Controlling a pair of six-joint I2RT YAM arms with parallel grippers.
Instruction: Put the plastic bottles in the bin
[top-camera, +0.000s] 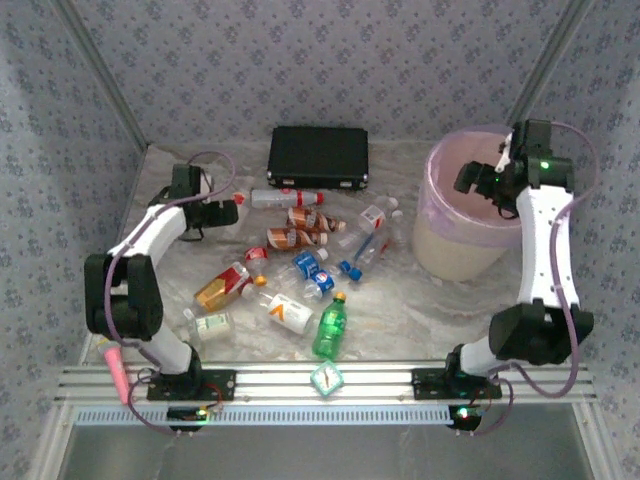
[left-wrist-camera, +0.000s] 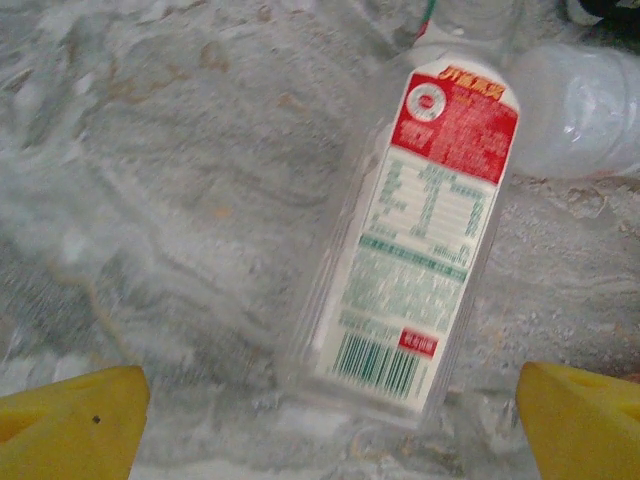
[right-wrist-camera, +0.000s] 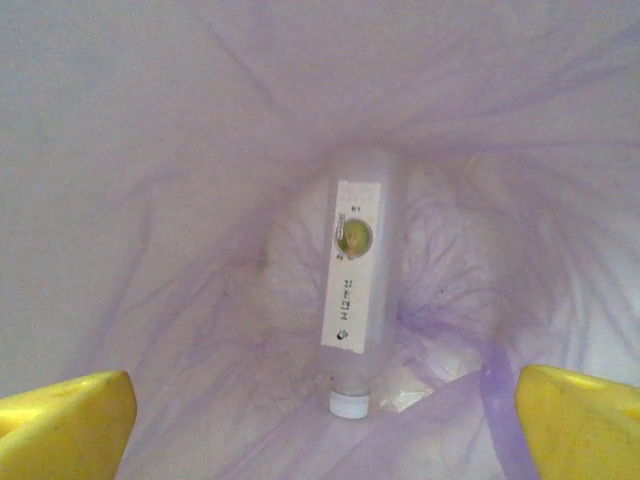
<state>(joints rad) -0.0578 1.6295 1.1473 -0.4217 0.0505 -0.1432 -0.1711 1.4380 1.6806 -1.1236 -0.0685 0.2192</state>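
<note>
Right gripper (right-wrist-camera: 320, 425) hangs spread over the pink-lined cream bin (top-camera: 470, 252) (clear bottle (right-wrist-camera: 362, 270) lying inside); spread left gripper (left-wrist-camera: 325, 425) should next clamp the red-labelled clear bottle (left-wrist-camera: 420, 240).

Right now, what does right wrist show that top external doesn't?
Right wrist: a clear white-capped bottle lying inside the bin, cap toward the camera, below the right pincer's spread yellow fingertips. Top external: the bottles scattered on the table, the black case, the left pincer beside them, the bin's cream outer wall. Both: the lavender bag lining the bin, with the right pincer above it.
</note>
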